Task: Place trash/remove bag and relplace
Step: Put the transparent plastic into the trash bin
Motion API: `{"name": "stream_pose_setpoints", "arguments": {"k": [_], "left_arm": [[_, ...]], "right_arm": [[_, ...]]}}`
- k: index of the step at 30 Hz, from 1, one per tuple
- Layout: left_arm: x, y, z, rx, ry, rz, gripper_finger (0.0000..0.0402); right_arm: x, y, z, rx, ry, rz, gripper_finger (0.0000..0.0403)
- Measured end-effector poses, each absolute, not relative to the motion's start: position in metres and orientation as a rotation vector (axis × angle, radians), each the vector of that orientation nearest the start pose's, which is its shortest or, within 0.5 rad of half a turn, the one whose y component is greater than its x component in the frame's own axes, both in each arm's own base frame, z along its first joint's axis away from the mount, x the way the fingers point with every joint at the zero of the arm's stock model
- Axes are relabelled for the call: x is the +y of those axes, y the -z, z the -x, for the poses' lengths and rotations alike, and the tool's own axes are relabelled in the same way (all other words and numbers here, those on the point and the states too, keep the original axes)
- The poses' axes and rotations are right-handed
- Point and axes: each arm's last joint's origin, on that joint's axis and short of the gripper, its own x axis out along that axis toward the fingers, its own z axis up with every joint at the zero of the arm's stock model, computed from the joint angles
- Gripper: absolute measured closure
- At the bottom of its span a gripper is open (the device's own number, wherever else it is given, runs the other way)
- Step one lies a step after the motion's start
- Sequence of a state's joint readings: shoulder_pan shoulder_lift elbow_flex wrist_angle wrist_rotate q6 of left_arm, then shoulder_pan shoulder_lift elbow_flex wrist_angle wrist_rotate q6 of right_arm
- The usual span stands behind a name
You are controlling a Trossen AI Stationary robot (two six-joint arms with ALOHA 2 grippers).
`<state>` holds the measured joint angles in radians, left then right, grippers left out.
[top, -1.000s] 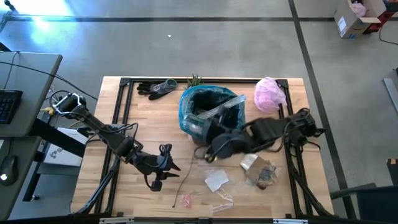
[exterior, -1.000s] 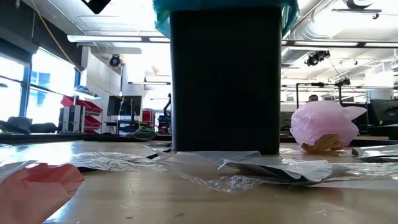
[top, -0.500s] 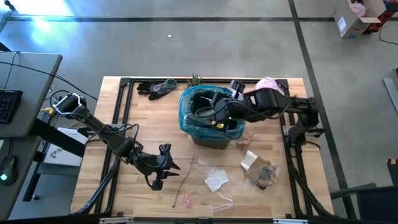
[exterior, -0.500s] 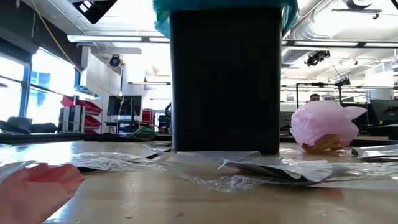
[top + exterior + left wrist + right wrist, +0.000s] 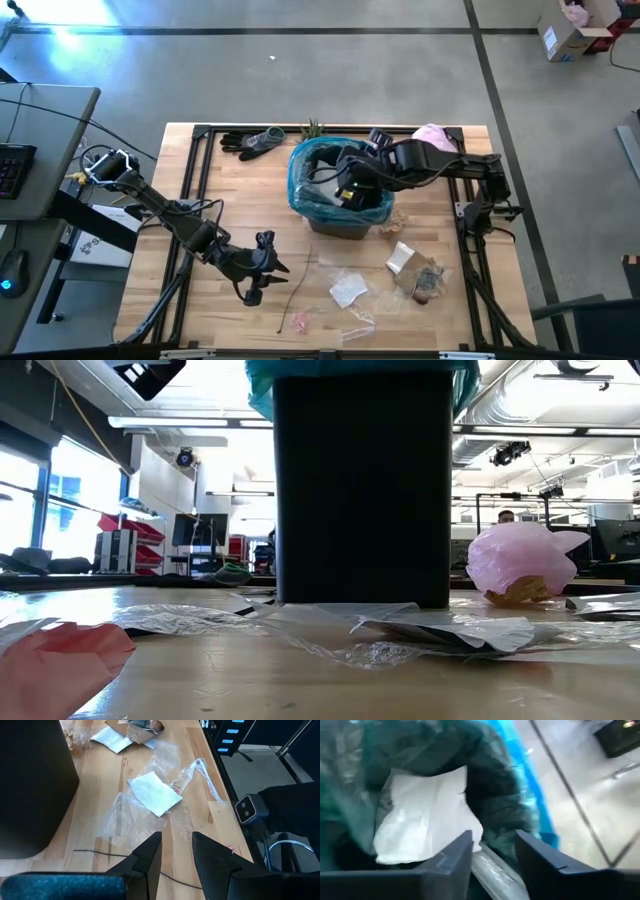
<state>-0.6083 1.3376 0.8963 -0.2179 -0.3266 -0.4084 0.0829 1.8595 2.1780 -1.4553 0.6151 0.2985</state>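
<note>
Dropping: right gripper (image 5: 345, 188) hangs over the bin's (image 5: 345, 222) mouth, fingers (image 5: 445, 865) spread with a gap, likely releasing a piece into it.
Bag: teal bag (image 5: 305, 190) lines the bin, rim folded outward; white paper (image 5: 425, 815) and a silvery wrapper already lie inside.
Front of bin: trash on the tabletop (image 5: 180, 300), namely a white scrap (image 5: 347, 291), clear wrappers (image 5: 355, 322) and a brownish lump (image 5: 428, 282), awaits pickup.
Left of bin: left gripper (image 5: 262, 268) waits low, fingers (image 5: 147, 855) parted, empty.
Beside bin: pink bag (image 5: 435, 150), dark gloves (image 5: 250, 142).

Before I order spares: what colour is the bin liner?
Teal blue-green bin liner, clearest in the high view.
</note>
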Motion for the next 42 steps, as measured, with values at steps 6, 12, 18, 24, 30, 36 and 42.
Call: {"name": "stream_pose_setpoints", "arguments": {"k": [6,12,18,24,30,36,42], "left_arm": [[-0.153,-0.251,-0.236,0.634,0.143,0.093,0.031],[-0.156,-0.237,-0.243,0.684,0.136,0.071,0.031],[-0.164,-0.199,-0.263,0.814,0.21,0.094,0.031],[-0.179,-0.172,-0.282,0.812,0.358,0.169,0.031],[-0.183,-0.147,-0.293,0.826,0.35,0.168,0.031],[-0.179,-0.123,-0.298,0.89,0.264,0.201,0.0304],[-0.184,-0.13,-0.304,0.867,0.276,0.247,0.0291]], "right_arm": [[0.029,-0.419,-0.337,0.917,0.658,0.208,0.0202],[0.065,-0.436,-0.317,0.807,0.584,0.183,0.0203],[0.121,-0.436,-0.304,0.76,0.416,0.132,0.0215],[0.174,-0.422,-0.297,0.734,0.347,0.101,0.0222],[0.211,-0.396,-0.302,0.743,0.347,0.086,0.0226],[0.237,-0.365,-0.313,0.787,0.358,0.107,0.0226],[0.252,-0.342,-0.32,0.806,0.387,0.106,0.0226]]}}
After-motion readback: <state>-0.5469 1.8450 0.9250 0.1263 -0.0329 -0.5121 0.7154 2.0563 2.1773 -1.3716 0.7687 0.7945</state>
